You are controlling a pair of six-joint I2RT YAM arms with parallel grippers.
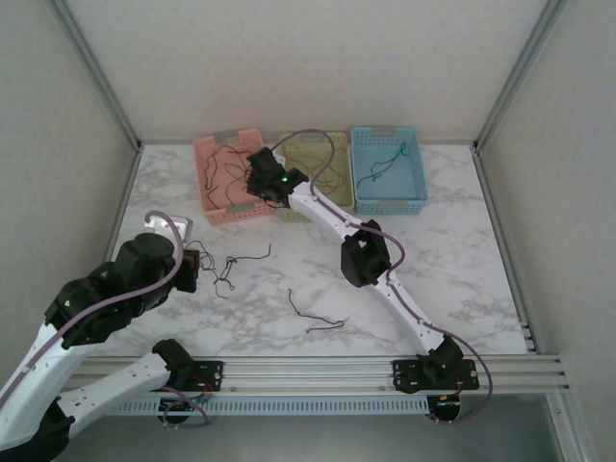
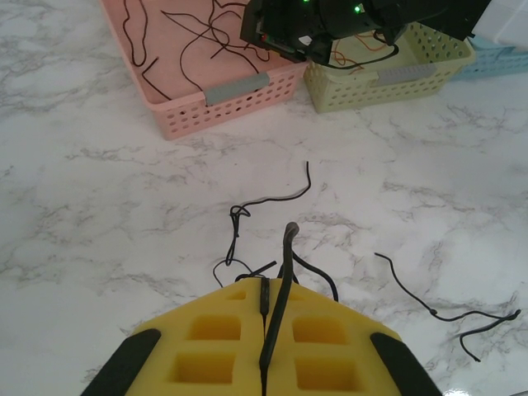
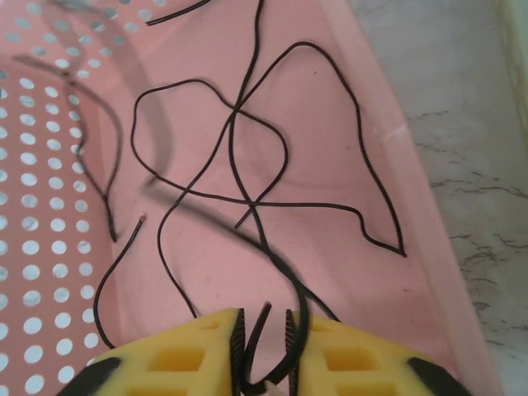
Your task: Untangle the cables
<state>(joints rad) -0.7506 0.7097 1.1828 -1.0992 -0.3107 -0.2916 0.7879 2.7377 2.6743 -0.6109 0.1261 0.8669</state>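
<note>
Cables (image 3: 239,148): hair-thin, short, curly. Black ones in pink basket (image 1: 231,214), reddish in green basket (image 1: 308,138), teal in blue basket (image 1: 390,204), more black on table (image 1: 462,269).
Left gripper (image 2: 264,309): pressed together on a black wire (image 2: 285,256) that stands up out of the pads. Knot (image 2: 239,216) on the table just ahead.
Right gripper (image 3: 266,330): over pink basket, jaws parted a little. A black loop lies in the gap, not visibly squeezed.
Loose wire (image 2: 437,312): alone on table, well apart from knot.
Weight: probably next to nothing, so one lifted strand likely drags the whole knot up.
Stiffness: springy enough to keep its curls, soft enough to bend under a pad. Likely to flick on release.
Surface: smooth and thin, apt to slide through foam pads unless pinched square across.
Where to hold: near a free end, away from crossings. Second grip on another strand just beside knot, then a gentle pull apart.
Risk: knot tightening under a hard tug; strands snagging in basket holes.
</note>
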